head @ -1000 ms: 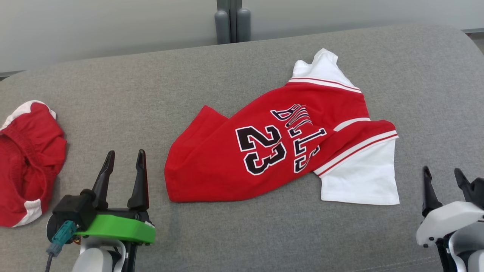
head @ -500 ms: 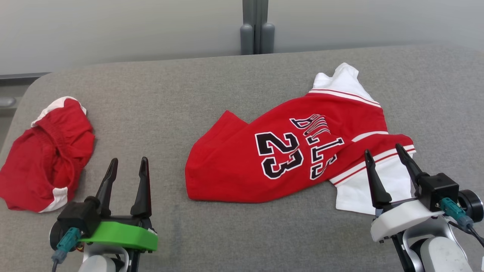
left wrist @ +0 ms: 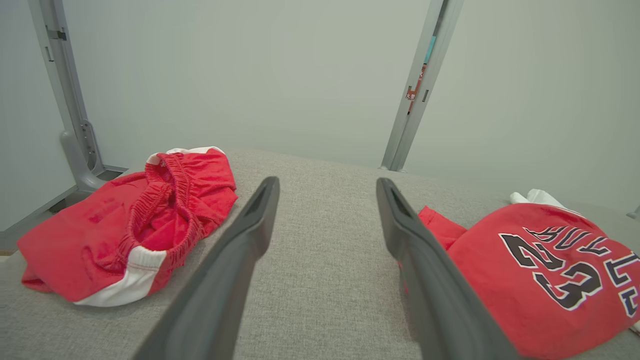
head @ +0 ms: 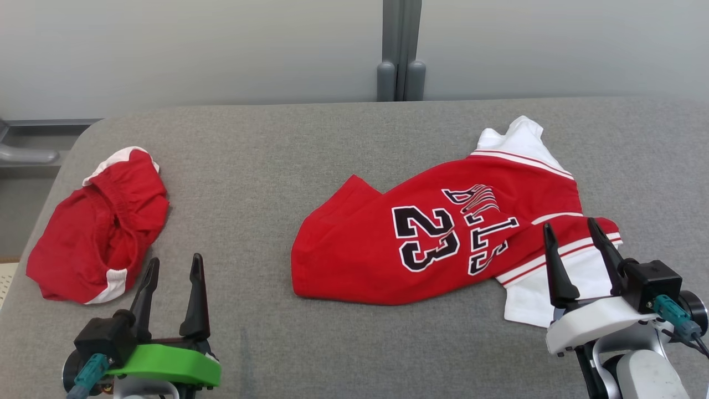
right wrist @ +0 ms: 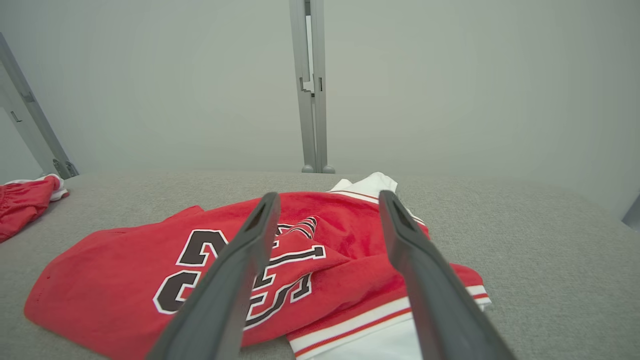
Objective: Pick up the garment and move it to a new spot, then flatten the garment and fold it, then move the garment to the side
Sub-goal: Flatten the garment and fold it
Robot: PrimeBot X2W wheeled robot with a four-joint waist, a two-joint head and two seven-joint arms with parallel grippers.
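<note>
As far as the views show, no step of the task is yet done. At the far left of the worktop [head: 266, 160], red shorts [head: 94, 238] with white trim are seen lying in a crumpled heap. Just right of them, at the near edge, the left hand [head: 174, 259] is held with its fingers spread wide and nothing between them; bare grey cloth is faced by it. Right of centre, the jersey [head: 354, 255], red with white sleeves and the number 23 uppermost, is found lying rumpled and skewed. One white sleeve is turned toward the far edge, the other lies at the near right, and a fold is seen across the lettering. It is judged to be the garment meant, though the shorts cannot be ruled out. At the right, the right hand [head: 570, 223] is likewise open and empty, its fingers set over the near white sleeve; no cloth is touched. Everything is left to do: the pick-up and move to a new spot, the flattening, the fold, and the shift to the side. A grasp at the jersey's left end is judged to be the step in hand.
</note>
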